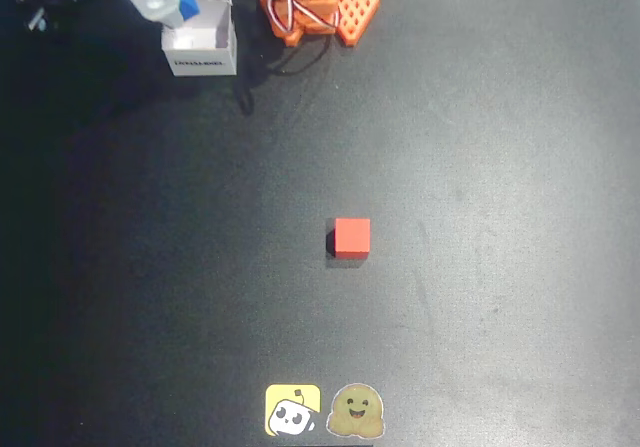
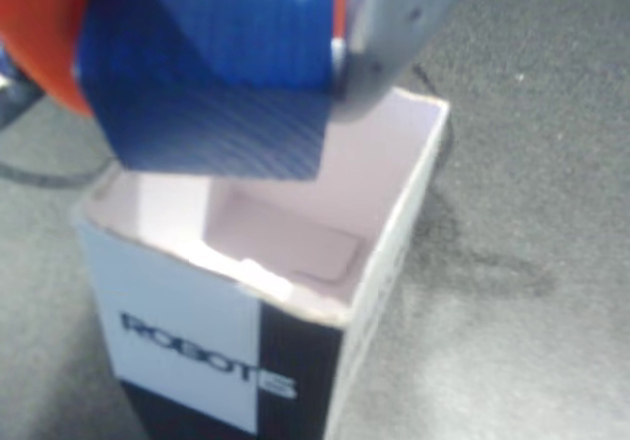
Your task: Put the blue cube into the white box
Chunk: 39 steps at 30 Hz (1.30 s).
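Landmark: all places were taken from the white box (image 1: 203,47), which stood on the dark table (image 1: 480,267) just left of the arm's orange base (image 1: 318,2) in the overhead view.
Progress: carrying appeared done; the blue cube (image 2: 212,71) had reached the box but was not yet inside. Judged well along.
Left to do: release, perhaps after a small lowering, so the cube drops in.
Blue cube: held in the air directly over the box opening in the wrist view, its lower face above the rim and not touching it. In the overhead view it showed as a blue sliver (image 1: 188,5) at the box's upper left edge.
Gripper: the gripper (image 2: 212,27) was clamped on the blue cube, an orange finger (image 2: 44,36) on one side and a grey finger (image 2: 399,27) on the other.
White box: open top, upright, dark printed text on the side facing the wrist camera.
Box contents: nothing loose seen inside; pale floor with a folded flap visible. Part of the interior was hidden behind the cube.
Red cube: the red cube (image 1: 352,237) sat well apart from the box, out on the table, untouched.
Risk (judgement): the cube sat toward one side of the opening, so it could clip the rim on release.
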Tool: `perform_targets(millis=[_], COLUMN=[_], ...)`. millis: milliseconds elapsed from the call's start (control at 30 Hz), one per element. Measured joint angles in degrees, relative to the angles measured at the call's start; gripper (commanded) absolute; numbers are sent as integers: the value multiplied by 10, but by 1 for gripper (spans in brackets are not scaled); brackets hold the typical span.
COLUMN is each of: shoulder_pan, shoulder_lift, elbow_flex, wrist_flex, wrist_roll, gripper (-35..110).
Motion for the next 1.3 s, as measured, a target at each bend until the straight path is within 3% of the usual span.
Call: perform_targets(millis=[133, 233, 467, 533, 667, 800, 1200, 1300], shoulder_pan=[8, 4, 4, 4, 4, 4, -33, -34], shoulder_lift=[0, 0, 10, 10, 10, 10, 23, 26], elbow_flex=[11, 11, 15, 15, 15, 15, 15, 15], wrist_flex=[1, 1, 1, 1, 2, 1, 1, 1], wrist_roll=[1, -10, -27, -24, -34, -40, -68, -82], gripper=[2, 15, 24, 24, 7, 0, 1, 18])
